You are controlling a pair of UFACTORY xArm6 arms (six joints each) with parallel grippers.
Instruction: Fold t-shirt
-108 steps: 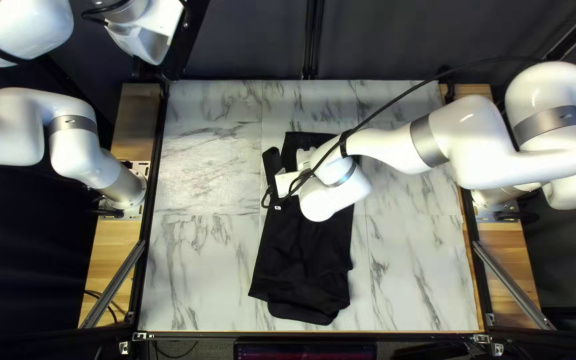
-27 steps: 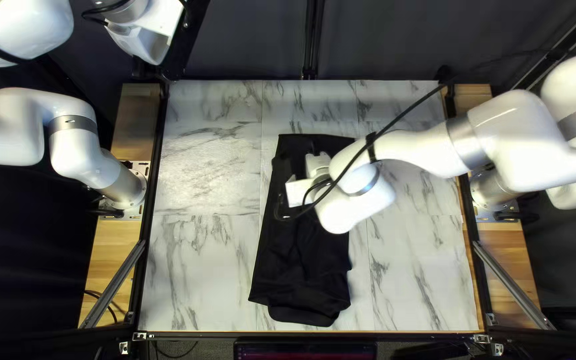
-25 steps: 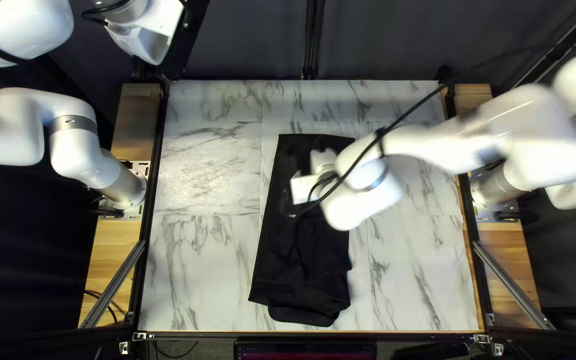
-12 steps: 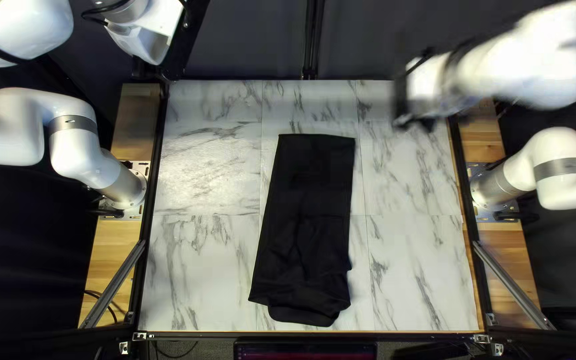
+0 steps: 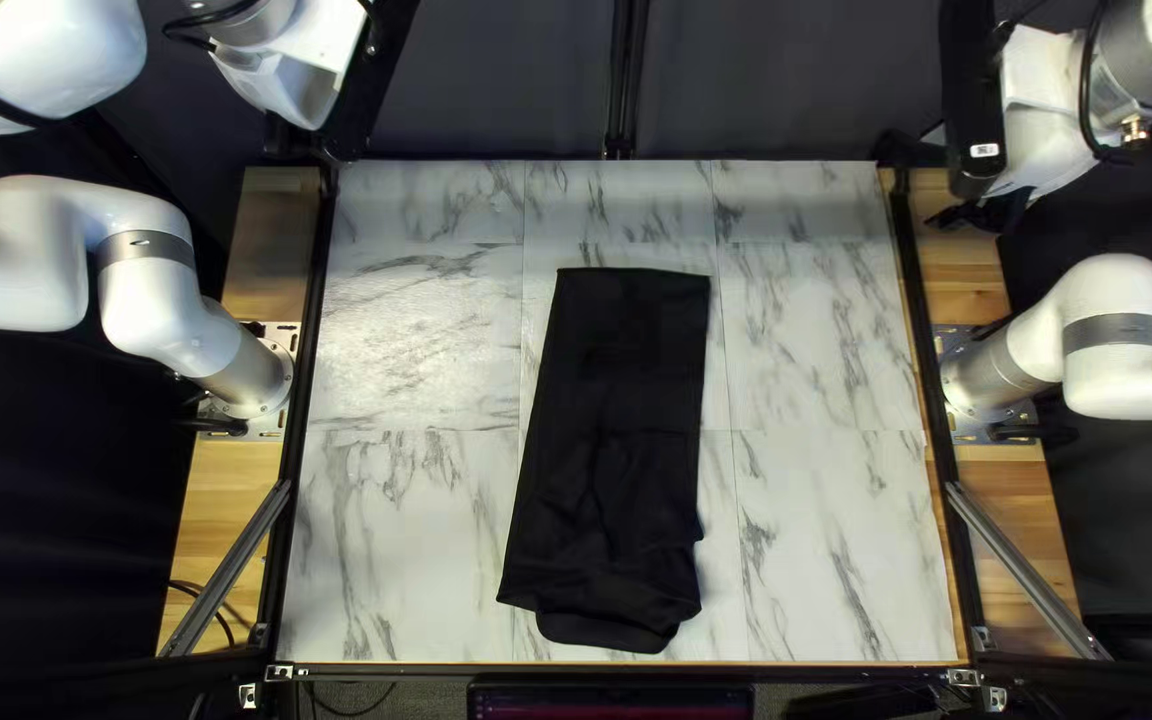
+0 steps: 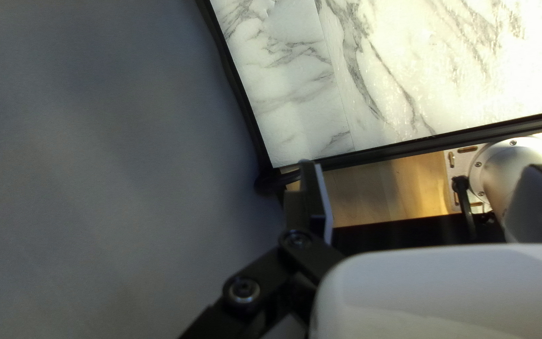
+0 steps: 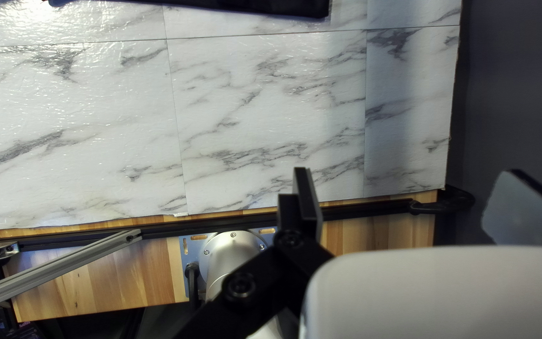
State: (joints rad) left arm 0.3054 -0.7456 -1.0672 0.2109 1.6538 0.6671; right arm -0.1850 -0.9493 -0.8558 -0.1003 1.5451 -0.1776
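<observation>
Well, black t-shirt [image 5: 616, 400] on marbled tabletop [image 5: 416, 334], dark curtain [image 5: 496, 80] beyond.

Right hand [image 5: 986, 216] swings away from black t-shirt [image 5: 610, 440].
Partly hidden under the arm earlier, it now lies in full view, well apart from the hand.

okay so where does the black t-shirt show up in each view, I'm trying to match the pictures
Top left view: the black t-shirt lies around the middle, long sides running near to far.
Left wrist view: not in it.
Right wrist view: only a strip along one long side, ahead of the right pincer.
Shared landmark: the marble-patterned tabletop.
</observation>
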